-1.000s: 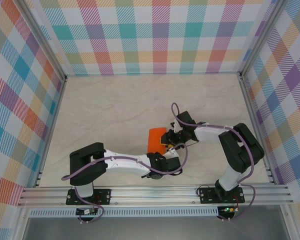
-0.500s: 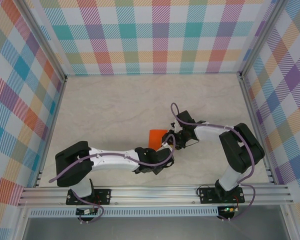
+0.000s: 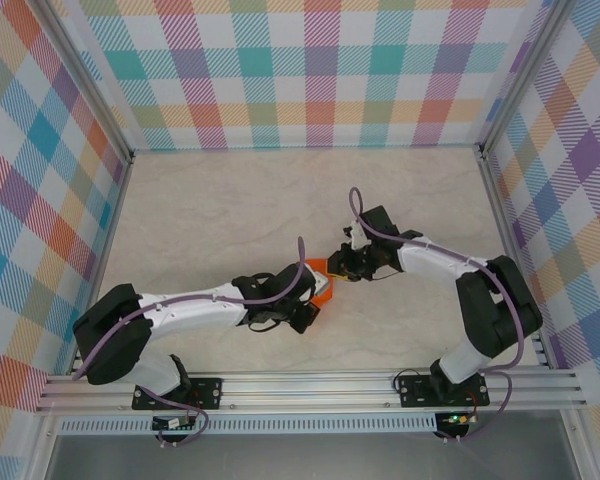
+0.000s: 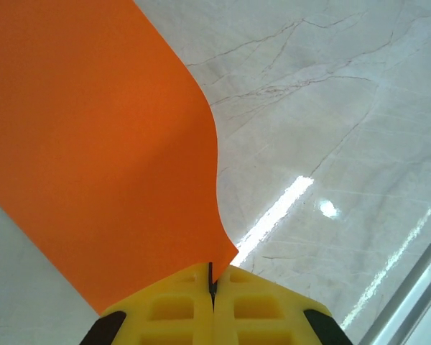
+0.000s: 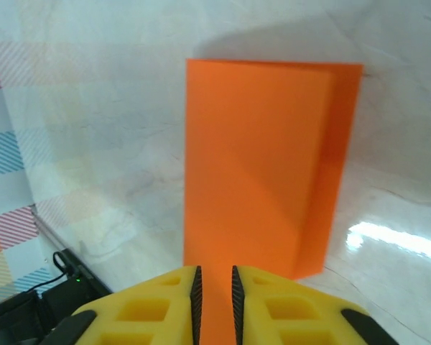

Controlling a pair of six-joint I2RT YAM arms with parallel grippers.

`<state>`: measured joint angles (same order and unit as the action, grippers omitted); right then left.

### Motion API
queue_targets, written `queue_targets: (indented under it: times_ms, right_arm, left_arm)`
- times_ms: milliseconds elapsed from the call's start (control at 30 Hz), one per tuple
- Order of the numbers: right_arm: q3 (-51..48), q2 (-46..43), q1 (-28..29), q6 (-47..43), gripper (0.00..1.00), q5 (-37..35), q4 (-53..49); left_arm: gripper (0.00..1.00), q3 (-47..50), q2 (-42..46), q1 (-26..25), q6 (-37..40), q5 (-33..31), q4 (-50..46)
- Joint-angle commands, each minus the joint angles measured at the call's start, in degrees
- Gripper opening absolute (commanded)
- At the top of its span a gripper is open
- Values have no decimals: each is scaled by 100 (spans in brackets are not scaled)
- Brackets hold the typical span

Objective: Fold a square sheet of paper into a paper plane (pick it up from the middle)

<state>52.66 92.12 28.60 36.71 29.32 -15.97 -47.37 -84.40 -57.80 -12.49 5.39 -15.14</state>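
**Two jaws on one orange sheet**

Pale marble-patterned tabletop [image 3: 230, 210] spreads under me, walled on three sides by pastel plaid panels [image 3: 320, 70], with one aluminium rail [image 3: 310, 385] across the near edge where my two bases are bolted.

One square sheet of paper [image 3: 322, 285] is all I am working with: bright orange and plain on every face I see. From above it sits near the middle of the table, between my two grippers, mostly covered by them.

My left gripper [image 3: 305, 302] reaches in from the near left. In its wrist view the two yellow fingers [image 4: 165, 309] are pressed flat together at the tips [image 4: 211, 277], pinching the near edge of the paper [image 4: 100, 144], which rises from them and bows in a curve above the tabletop.

My right gripper [image 3: 342, 268] comes in from the right. Its wrist view shows the jaws [image 5: 214, 277] a narrow slit apart, with orange filling the gap. Beyond them the paper [image 5: 258, 165] looks doubled, one layer over another that shows as a strip along the right side. Whether these pads press on it I cannot tell.
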Motion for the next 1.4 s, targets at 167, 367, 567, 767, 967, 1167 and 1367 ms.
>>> queue_targets:
  times_ms: [167,367,567,767,967,1167,1367]
  right_arm:
    - [877,994,145,-600,18,177,-495]
    - [1214,1596,169,-1030,17,-100,-853]
    - [1316,1900,204,-1243,17,-260,-988]
    - [1286,1994,220,-1324,17,-330,-1020]
    - [1281,1987,223,-1289,18,-347,-1014]
    - [1264,1964,239,-1269,19,-359,-1021]
    - [1247,1943,256,-1220,19,-383,-1023]
  left_arm:
    - [0,164,79,435,-122,1064,373]
    - [1,204,5,768,-126,1556,509]
    - [2,216,-312,1021,-99,1812,589]
    - [2,248,-428,1218,-111,1843,669]
    - [3,233,-568,1340,-48,1744,597]
    - [4,207,-733,1388,-98,1615,686]
    - [5,169,-858,1391,-88,1478,696]
